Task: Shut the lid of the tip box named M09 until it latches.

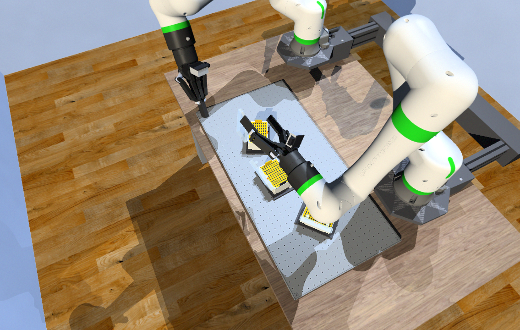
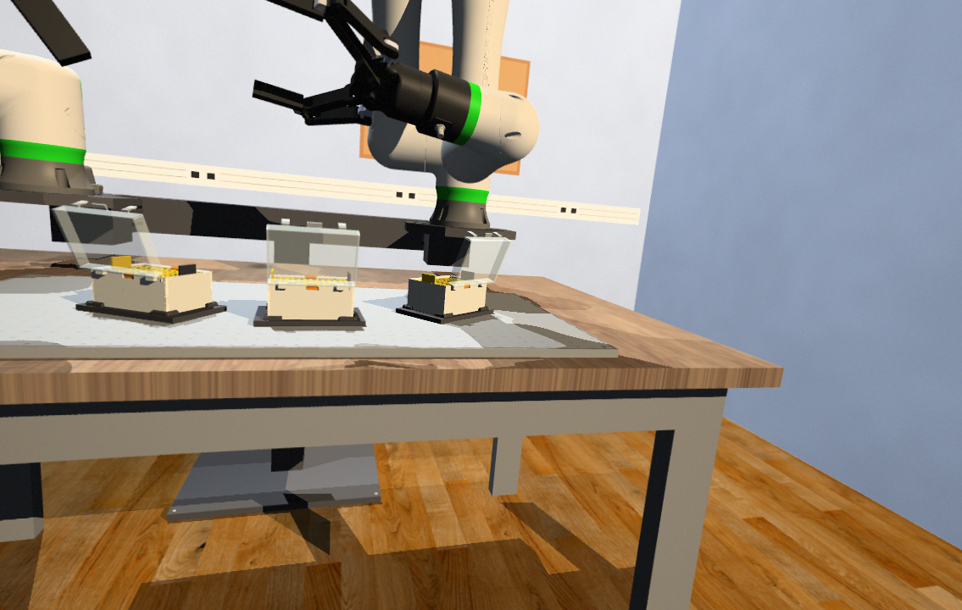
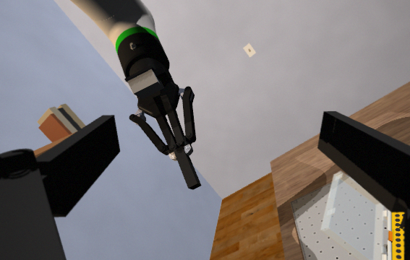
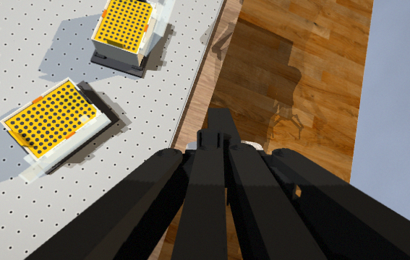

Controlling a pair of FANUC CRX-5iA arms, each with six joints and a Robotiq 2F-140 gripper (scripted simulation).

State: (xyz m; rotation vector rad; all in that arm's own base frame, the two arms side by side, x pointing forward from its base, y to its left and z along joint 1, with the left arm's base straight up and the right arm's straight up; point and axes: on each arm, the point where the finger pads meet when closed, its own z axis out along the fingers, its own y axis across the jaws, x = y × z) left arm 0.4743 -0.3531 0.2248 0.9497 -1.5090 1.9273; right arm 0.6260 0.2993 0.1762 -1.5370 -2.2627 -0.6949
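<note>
Three cream tip boxes with yellow racks sit in dark holder plates, all with clear lids standing open: the left box, middle box and right box. Their stickers are not legible. The left box's lid also shows in the left wrist view. My left gripper is open, empty and tilted, high above the boxes. My right gripper is shut and empty, pointing down in the air near the board's far-left corner.
The perforated board lies on the wooden table. The left arm reaches low over the middle and right boxes and partly hides them in the top view. Both bases stand behind the board.
</note>
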